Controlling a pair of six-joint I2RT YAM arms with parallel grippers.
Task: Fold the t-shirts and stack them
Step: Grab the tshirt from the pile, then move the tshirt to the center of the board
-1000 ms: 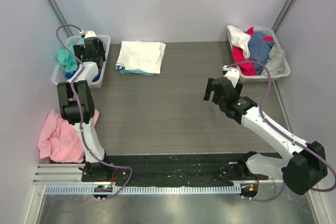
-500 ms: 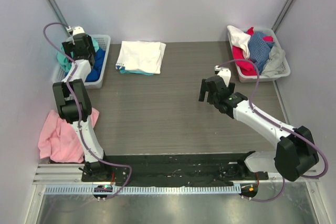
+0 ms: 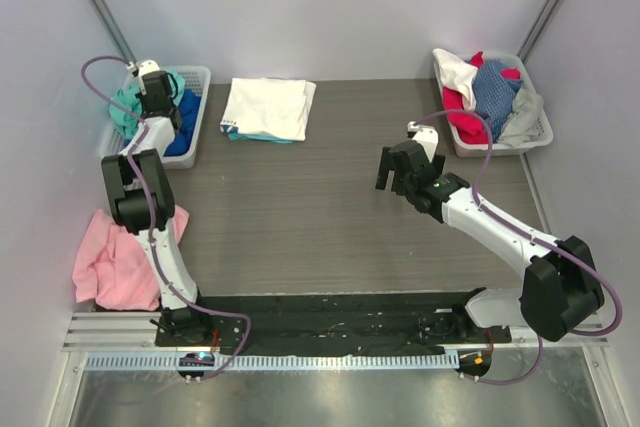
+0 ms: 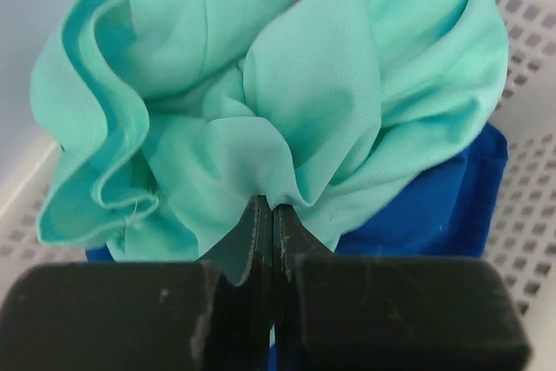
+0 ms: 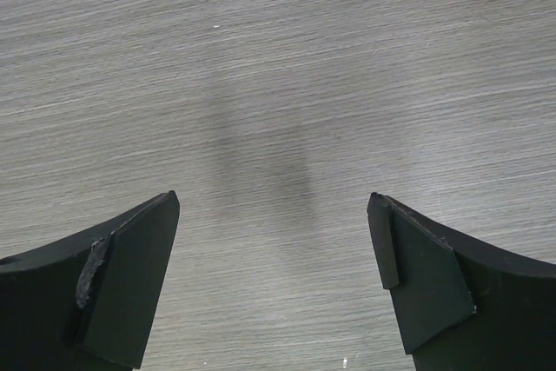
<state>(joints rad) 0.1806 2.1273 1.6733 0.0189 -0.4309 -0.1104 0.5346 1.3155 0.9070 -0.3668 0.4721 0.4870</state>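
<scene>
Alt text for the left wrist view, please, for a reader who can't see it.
The left tool is shut on a pinched fold of the crumpled mint-green t-shirt. The shirt lies partly over a royal blue t-shirt inside a white lattice basket.

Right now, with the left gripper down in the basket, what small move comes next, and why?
Probably move the left gripper sideways to the right: its jaws are shut on a fold of the mint-green t-shirt, which lies atop the royal blue t-shirt in the basket.
</scene>
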